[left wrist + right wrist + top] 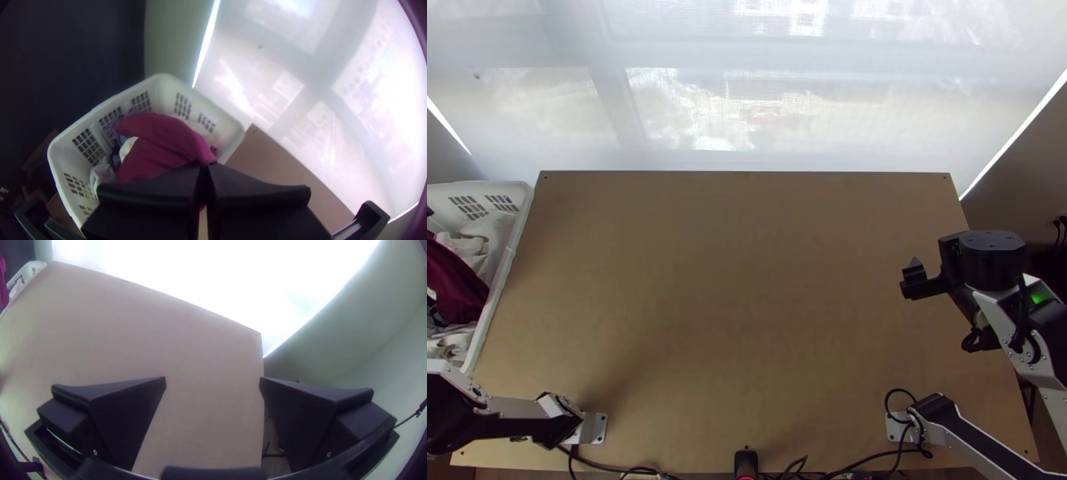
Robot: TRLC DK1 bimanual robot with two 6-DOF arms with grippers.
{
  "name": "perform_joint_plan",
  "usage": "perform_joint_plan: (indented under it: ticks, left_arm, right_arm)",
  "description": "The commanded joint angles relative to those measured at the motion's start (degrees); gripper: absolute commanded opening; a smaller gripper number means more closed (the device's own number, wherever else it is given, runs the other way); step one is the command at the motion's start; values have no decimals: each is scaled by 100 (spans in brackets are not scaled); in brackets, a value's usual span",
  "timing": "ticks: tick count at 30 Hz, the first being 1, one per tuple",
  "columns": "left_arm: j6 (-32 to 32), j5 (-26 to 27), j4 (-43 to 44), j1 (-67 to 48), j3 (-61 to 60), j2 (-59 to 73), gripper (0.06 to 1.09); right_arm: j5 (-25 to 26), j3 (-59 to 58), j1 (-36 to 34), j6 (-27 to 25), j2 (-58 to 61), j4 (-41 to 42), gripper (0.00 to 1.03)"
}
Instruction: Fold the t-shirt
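Note:
A maroon cloth, likely the t-shirt, lies bunched at the left edge of the top view [457,280], partly inside the white basket. In the left wrist view the maroon cloth [162,142] rises from the basket to the fingertips of my left gripper [203,168], which is shut on a gathered part of it. Its lower portion is hidden behind the fingers. My right gripper [917,280] is over the right side of the table; in the right wrist view the right gripper [212,381] stands open, its fingers wide apart with no cloth between them.
The white basket [511,248] with white and dark cloths borders the table's left edge. Bare wooden surface [731,296] stretches between the arms. Cables [863,460] run along the near edge, beside a small black device [745,462]. A translucent screen [747,120] stands behind.

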Motion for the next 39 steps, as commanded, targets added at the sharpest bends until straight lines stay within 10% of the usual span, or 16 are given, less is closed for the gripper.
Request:
perform_joint_plan:
  ticks: [1,15,39]
  left_arm:
    - [-130,683,-633,-753,1235,-1135,9]
    - [-377,604,-1644,-4401,3959,-626,9]
    - [-130,120,-1819,-10782,3203,1862,9]
  right_arm:
    - [-12,-126,143,-24,-258,68,98]
    - [-12,-187,354,-174,-531,86,98]
    - [-3,-398,108,-613,-715,-2,98]
